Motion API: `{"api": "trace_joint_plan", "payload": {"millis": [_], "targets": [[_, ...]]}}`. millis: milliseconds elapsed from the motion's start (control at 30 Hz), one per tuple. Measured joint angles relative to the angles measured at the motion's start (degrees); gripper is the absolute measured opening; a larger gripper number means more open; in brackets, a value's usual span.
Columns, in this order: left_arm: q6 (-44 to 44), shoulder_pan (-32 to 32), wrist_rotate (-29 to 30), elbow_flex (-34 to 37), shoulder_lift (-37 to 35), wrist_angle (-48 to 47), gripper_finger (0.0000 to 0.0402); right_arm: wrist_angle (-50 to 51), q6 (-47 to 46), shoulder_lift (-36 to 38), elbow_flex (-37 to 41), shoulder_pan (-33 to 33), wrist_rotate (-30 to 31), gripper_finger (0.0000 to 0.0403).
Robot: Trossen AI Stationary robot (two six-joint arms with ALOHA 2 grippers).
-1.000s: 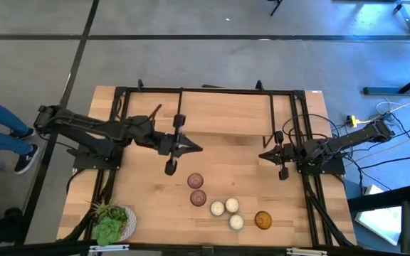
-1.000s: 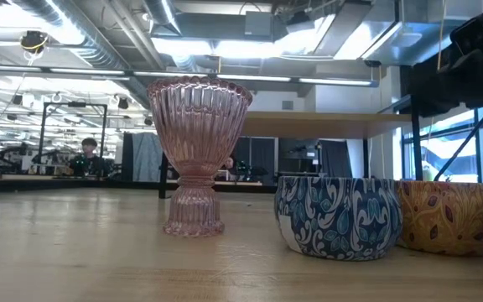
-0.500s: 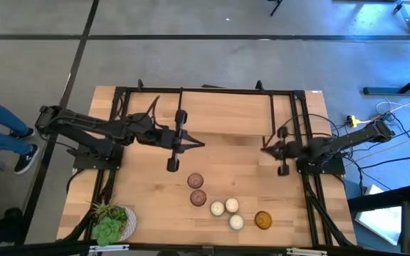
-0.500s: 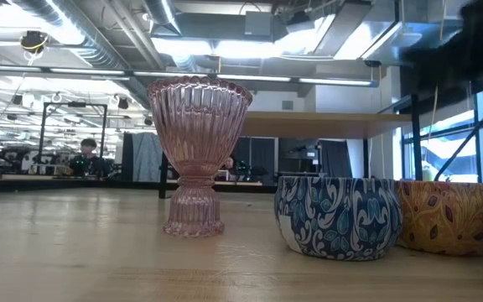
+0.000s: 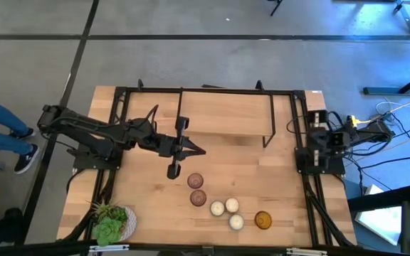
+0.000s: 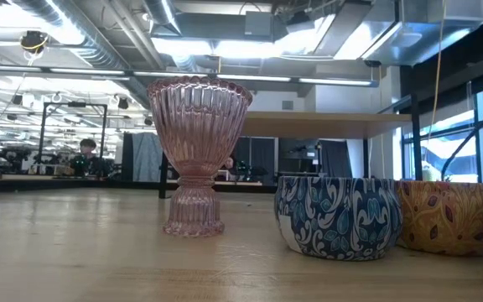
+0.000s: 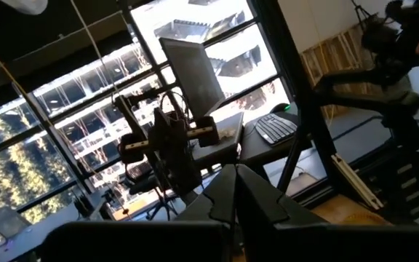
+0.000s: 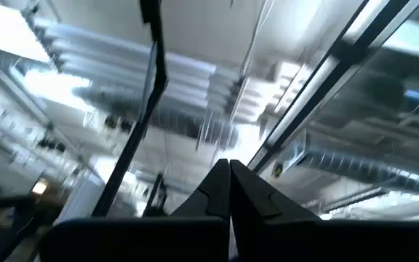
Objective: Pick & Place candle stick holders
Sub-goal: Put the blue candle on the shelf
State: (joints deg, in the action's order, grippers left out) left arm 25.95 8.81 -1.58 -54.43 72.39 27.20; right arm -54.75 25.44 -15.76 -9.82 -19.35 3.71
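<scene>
Six candle stick holders (image 5: 219,207) sit untouched in a cluster near the bench's (image 5: 148,195) front edge, the left tool (image 5: 196,150) hovers clenched just behind them, right tool (image 8: 229,171) clenched and swinging up at the right edge: next, I reckon, open and drop onto the nearest pink cup (image 5: 195,181).

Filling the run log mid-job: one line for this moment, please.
left gripper: shut, empty, above table centre | right gripper: shut, at right edge | six candle stick holders: clustered on table, untouched
</scene>
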Motion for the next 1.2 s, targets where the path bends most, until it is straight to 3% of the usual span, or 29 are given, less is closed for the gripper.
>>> {"api": "trace_joint_plan", "payload": {"millis": [167, 367, 533, 667, 767, 900, 1033, 1200], "targets": [[0.1, -0.9, 0.0, 0.0, 0.5, 2.2, 0.0004, 13.2, -5.7, -3.0, -7.5, -0.1, -0.1, 0.0003], [-0.5, -1.3, 0.0, 0.0, 0.6, 2.2, 0.0004, 27.3, -8.8, -13.2, -17.7, -0.2, -3.7, 0.0003], [-2.8, -1.3, 0.0, 0.0, 0.6, 2.1, 0.0004, 31.3, -7.7, -25.1, -23.6, -0.2, -6.9, 0.0003], [-2.8, -0.9, 0.0, 0.0, 0.6, 2.1, 0.0004, 32.0, -12.9, -33.9, -26.6, -0.3, -13.9, 0.0003], [-3.2, -0.9, 0.0, 0.0, 0.6, 1.7, 0.0004, 38.8, -16.0, -39.0, -31.1, -0.3, -14.7, 0.0003], [-3.7, -0.9, 0.1, 0.0, 0.6, 1.5, 0.0004, 62.0, -17.0, -44.6, -39.8, -0.3, -7.0, 0.0003], [-3.7, -0.9, 0.4, 0.0, 0.6, 0.4, 0.0004, 80.7, -27.4, -49.1, -46.4, -1.2, 4.4, 0.0003], [-3.7, -0.9, 0.5, 0.0, 0.6, -0.6, 0.0004, 95.3, -40.6, -51.6, -48.1, -2.7, 5.3, 0.0003]]}}
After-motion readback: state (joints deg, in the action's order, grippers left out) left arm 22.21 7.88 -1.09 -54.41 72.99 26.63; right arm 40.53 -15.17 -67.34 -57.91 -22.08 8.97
